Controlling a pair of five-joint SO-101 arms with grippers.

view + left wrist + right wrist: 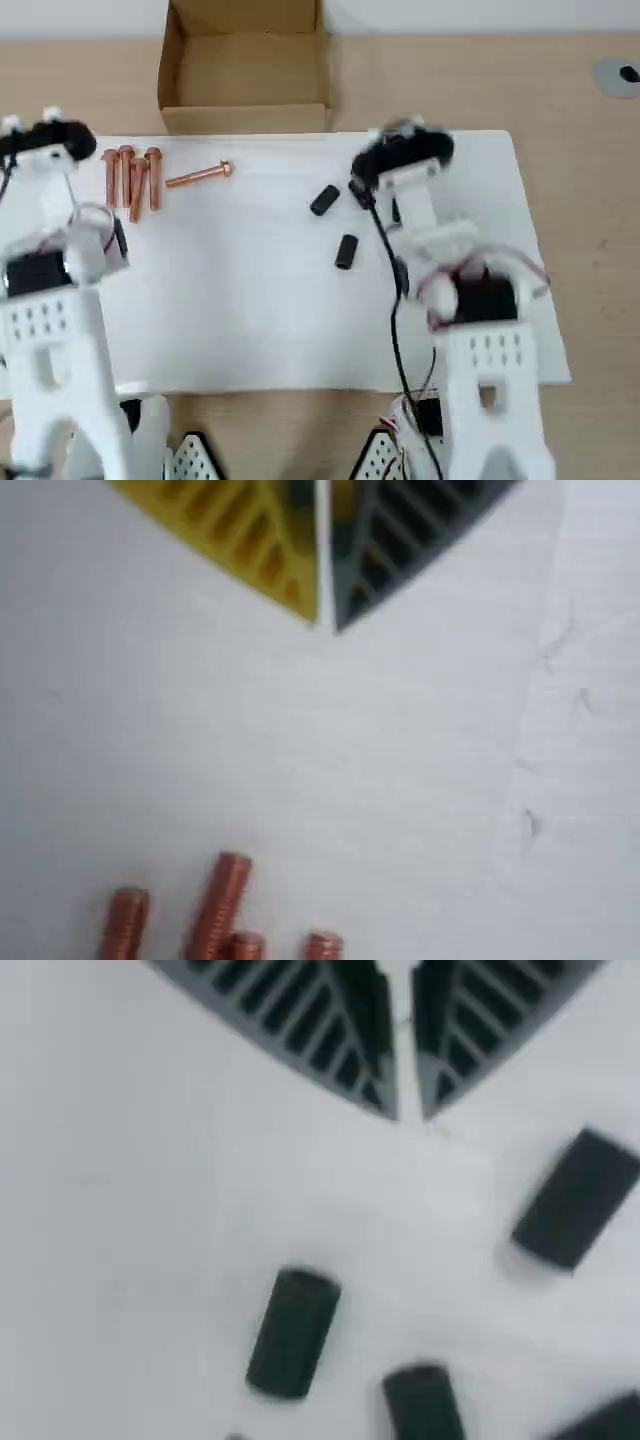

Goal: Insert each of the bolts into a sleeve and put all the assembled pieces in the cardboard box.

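1. Left claw [325,620] — jaws drawn together, tips all but touching, nothing held. It hangs over the white sheet [420,780], near the threaded ends of the bolts [215,910].
2. Right claw [405,1115] — jaws likewise together and empty, poised above the sleeves [293,1332], which lie scattered on their sides.
3. Handling, as judged: the bolts are taken to be stiff, light and smooth, so apt to roll or slip. They are best gripped across the shank near the head, with the threaded end left free.
4. The sleeves are judged light, rigid and ready to roll. They are best pinched across the middle of the barrel, with one bore end left open.
5. The bolts are noted as copper-coloured, threaded and headed. Most are laid parallel in a tight row, and a lone bolt [200,175] lies crosswise just beside it.
6. The sleeves are noted as short, plain black cylinders.
7. The cardboard box [245,118] stands open on the worktop [570,100] at the sheet's far edge, with no piece seen in it.
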